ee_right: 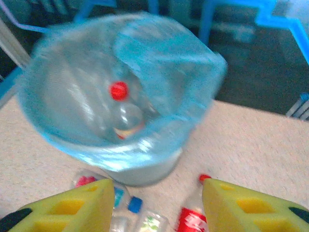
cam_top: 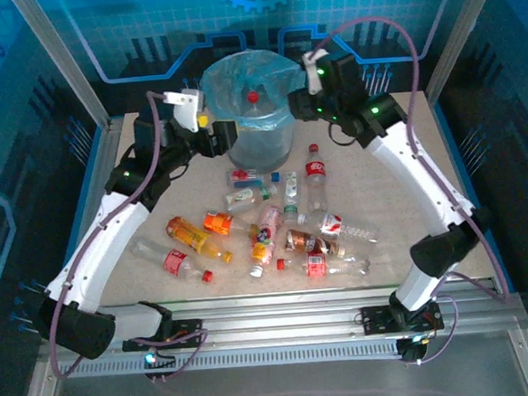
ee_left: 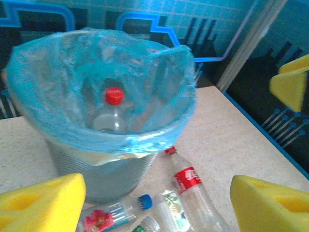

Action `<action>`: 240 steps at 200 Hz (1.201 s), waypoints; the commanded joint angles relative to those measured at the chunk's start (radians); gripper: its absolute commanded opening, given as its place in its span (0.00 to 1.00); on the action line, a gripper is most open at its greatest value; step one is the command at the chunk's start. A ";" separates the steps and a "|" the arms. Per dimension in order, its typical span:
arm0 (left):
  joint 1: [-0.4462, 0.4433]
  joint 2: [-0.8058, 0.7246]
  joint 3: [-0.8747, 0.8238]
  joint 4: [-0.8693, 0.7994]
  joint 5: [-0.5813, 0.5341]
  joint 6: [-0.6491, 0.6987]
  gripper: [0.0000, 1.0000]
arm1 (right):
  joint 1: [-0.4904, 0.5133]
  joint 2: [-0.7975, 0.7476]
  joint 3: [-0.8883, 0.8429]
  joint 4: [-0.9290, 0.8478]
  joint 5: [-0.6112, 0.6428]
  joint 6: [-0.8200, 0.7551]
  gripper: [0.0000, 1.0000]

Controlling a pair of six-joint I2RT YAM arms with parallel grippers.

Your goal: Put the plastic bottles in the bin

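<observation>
Bottles (cam_top: pixel 268 237) are lying loose across the middle of the table (cam_top: pixel 382 203). They are clear or orange, with red, pink and orange labels and coloured caps, mostly on their sides and several touching.

Beyond them, the left gripper (ee_left: pixel 154 205) and right gripper (ee_right: pixel 159 208) are hovering just beside the bin (cam_top: pixel 262 145), one on each side, jaws apart and carrying nothing.

The bin is standing at the centre of the far edge, its light-blue bag (ee_left: pixel 145 125) crinkling over the rim and one red-capped bottle (cam_top: pixel 252 97) sitting inside.

Judged step: fetching the next bottle. It looks best to be taking an outlier, such as the red-labelled bottle (cam_top: pixel 314 170) nearest the bin, and closing across mid-body, since smooth round plastic is likely to roll.
</observation>
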 commanded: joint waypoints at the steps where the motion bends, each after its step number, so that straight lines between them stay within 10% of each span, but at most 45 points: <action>1: -0.083 0.007 0.030 -0.026 -0.047 0.030 0.78 | -0.079 -0.077 -0.156 0.016 -0.071 0.076 0.53; 100: -0.421 0.148 0.014 -0.012 -0.166 -0.012 0.76 | -0.252 -0.080 -0.561 0.209 -0.236 0.072 0.53; 240: -0.484 0.402 0.092 -0.032 -0.181 -0.057 0.74 | -0.340 0.497 -0.147 0.164 -0.439 0.098 0.51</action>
